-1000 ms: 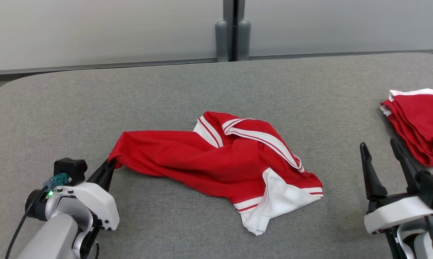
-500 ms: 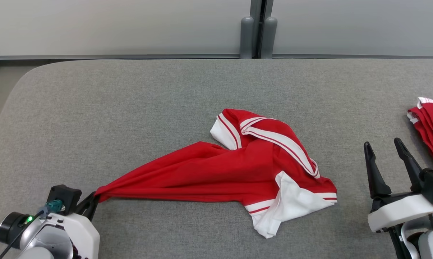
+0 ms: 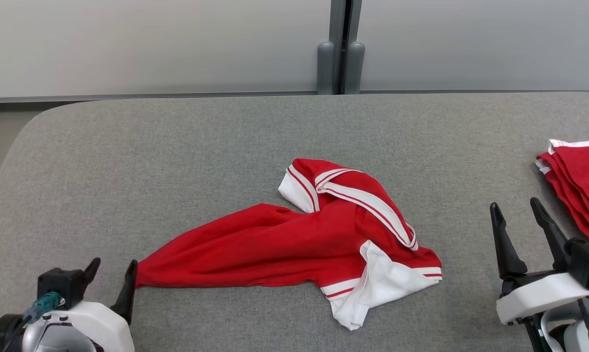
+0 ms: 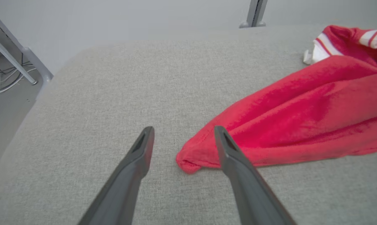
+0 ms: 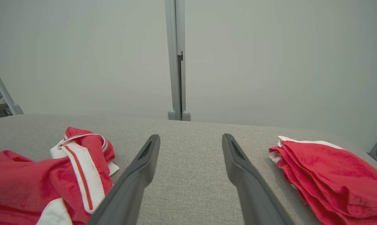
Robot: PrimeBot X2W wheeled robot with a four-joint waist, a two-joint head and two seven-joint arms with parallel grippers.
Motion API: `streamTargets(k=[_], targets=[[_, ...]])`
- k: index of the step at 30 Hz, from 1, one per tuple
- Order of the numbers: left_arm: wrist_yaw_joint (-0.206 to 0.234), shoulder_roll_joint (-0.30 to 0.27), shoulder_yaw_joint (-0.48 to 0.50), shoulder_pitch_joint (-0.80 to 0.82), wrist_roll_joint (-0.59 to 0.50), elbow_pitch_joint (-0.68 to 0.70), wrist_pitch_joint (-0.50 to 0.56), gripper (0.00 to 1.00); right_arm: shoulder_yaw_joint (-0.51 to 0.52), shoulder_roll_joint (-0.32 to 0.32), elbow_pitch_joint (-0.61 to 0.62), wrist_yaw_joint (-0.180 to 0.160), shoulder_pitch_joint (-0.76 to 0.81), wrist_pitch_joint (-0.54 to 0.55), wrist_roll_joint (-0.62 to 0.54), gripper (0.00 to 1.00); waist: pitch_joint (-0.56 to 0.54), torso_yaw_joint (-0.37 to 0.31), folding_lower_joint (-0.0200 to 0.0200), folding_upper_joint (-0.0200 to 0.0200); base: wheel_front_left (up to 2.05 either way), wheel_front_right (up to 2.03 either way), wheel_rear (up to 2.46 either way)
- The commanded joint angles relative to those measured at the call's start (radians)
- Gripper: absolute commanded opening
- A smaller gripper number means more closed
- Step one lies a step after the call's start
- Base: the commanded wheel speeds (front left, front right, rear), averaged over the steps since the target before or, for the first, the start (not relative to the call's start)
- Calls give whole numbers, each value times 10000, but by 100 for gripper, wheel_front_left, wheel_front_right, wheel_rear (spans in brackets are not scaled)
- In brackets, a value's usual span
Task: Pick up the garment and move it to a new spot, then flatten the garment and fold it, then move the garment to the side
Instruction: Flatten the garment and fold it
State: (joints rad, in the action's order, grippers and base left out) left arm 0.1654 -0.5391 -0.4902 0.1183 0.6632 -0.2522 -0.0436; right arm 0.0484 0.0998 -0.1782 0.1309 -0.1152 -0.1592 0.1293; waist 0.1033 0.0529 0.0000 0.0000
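Across the grey counter (image 3: 177, 146), sprawled mid-surface: red-and-white garment (image 3: 284, 244), crumpled at right, drawn out to a narrow tip at near left. At far right, folded red stack (image 3: 578, 190). Around that narrow tip, left tool (image 3: 114, 264), spread wide, gripping nothing. Beside the stack, right tool (image 3: 514, 204), wide and empty.

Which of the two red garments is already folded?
The far-right garment, beside the right gripper: a neat layered stack. The middle garment lies crumpled, stretched toward the left gripper.
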Motion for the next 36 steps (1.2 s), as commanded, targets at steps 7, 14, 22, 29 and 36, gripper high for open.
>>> streamTargets(k=[7,14,22,29,36], targets=[[1016,479,572,-475,17,1354,-1075,100,-413,-116,-81,0,154,-169,301,100,-84,27,0,0,0,0,0],[826,962,258,-279,0,1454,-1342,100,-1623,-109,-162,0,62,197,770,100,-129,356,0,0,0,0,0],[710,1120,26,-199,42,1260,-1292,100,-3330,415,-27,0,231,1720,1892,100,-342,816,0,0,0,0,0],[588,1316,-153,-119,135,1091,-1326,100,-3804,447,-173,0,235,3285,2283,100,-391,1058,0,0,0,0,0],[481,1400,-231,-11,159,869,-1366,100,-3499,54,-911,0,-82,3906,2066,100,-350,1190,0,0,0,0,0]])
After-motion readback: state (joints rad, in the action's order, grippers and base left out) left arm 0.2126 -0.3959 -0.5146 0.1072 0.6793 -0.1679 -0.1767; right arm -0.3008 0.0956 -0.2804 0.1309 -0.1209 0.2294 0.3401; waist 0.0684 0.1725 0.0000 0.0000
